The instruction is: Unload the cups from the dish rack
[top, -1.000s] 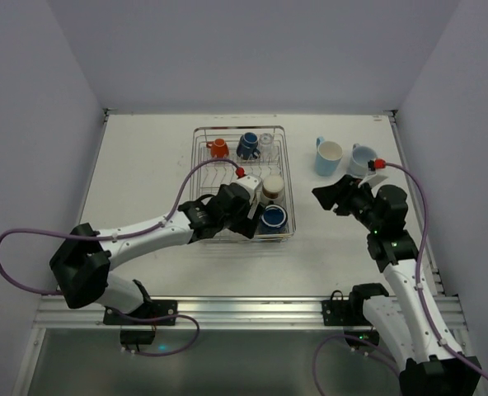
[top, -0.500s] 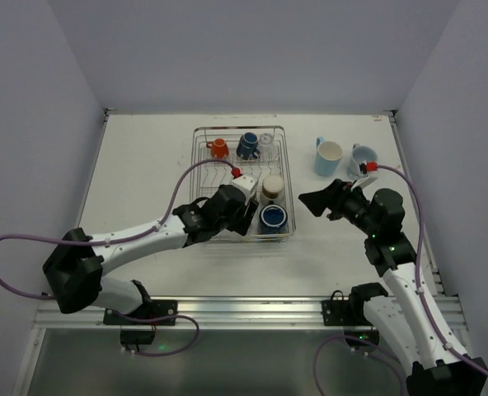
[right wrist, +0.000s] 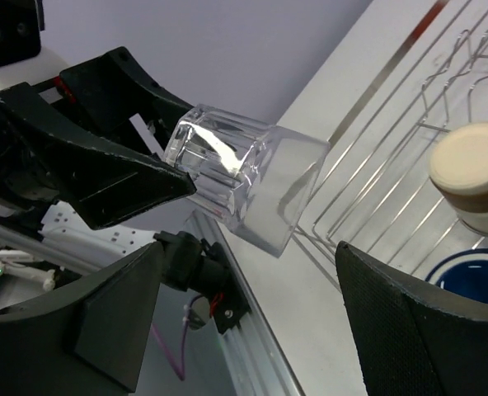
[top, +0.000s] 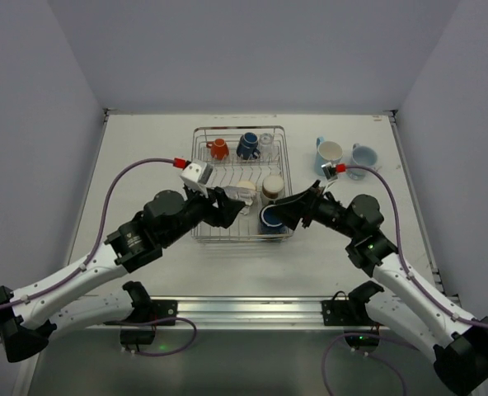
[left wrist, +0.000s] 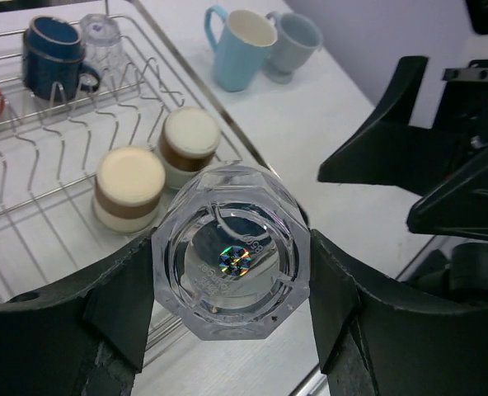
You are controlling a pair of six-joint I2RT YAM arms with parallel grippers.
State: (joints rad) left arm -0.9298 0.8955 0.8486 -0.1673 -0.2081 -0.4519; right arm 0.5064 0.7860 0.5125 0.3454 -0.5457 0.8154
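Note:
My left gripper is shut on a clear glass and holds it on its side above the near part of the dish rack. In the left wrist view the glass sits base-on between my fingers. My right gripper is open and empty at the rack's near right corner, over a dark blue mug. In the right wrist view the glass lies just ahead of my open gripper. An orange mug, another dark blue mug, a clear glass and two cream-and-brown tumblers stay in the rack.
Two light blue mugs stand on the table right of the rack. The two grippers are very close together over the rack's near right part. Walls enclose the table on the left, back and right.
My left gripper has lifted the clear glass out of the rack. My right arm has swung left from the light blue mugs to the rack's near right corner.

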